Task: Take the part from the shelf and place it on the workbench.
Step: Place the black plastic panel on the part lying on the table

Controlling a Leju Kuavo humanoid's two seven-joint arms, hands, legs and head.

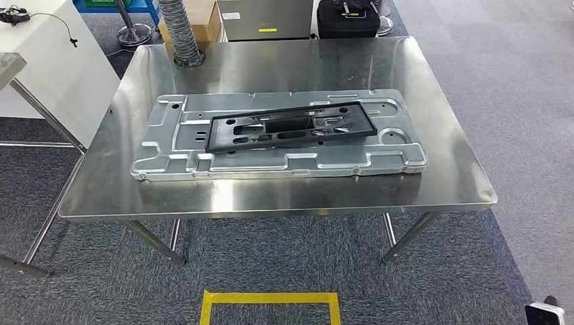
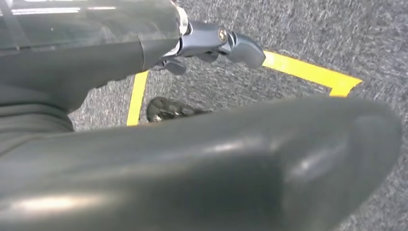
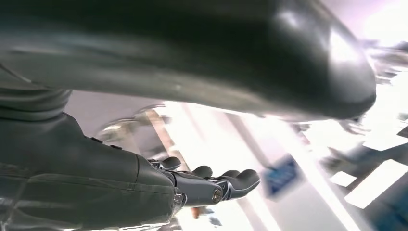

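A black plastic frame part (image 1: 291, 126) lies flat on a large silver pressed-metal panel (image 1: 271, 164), slightly skewed to it. Both rest on the steel workbench (image 1: 271, 195) in the head view. In the left wrist view my left hand (image 2: 115, 57) hangs over the carpet, its fingers (image 2: 226, 42) stretched out and holding nothing, the thick thumb large in front. In the right wrist view my right hand (image 3: 144, 185) also holds nothing. Its fingers (image 3: 226, 183) reach out straight against a bright, blurred background.
A white table (image 1: 47, 61) stands at the far left. A ribbed hose comes down onto the back left of the bench top. Behind the bench are a cardboard box (image 1: 203, 17), a grey cabinet (image 1: 267, 19) and a black case (image 1: 347, 20). A yellow tape square (image 1: 271, 301) marks the carpet before the bench.
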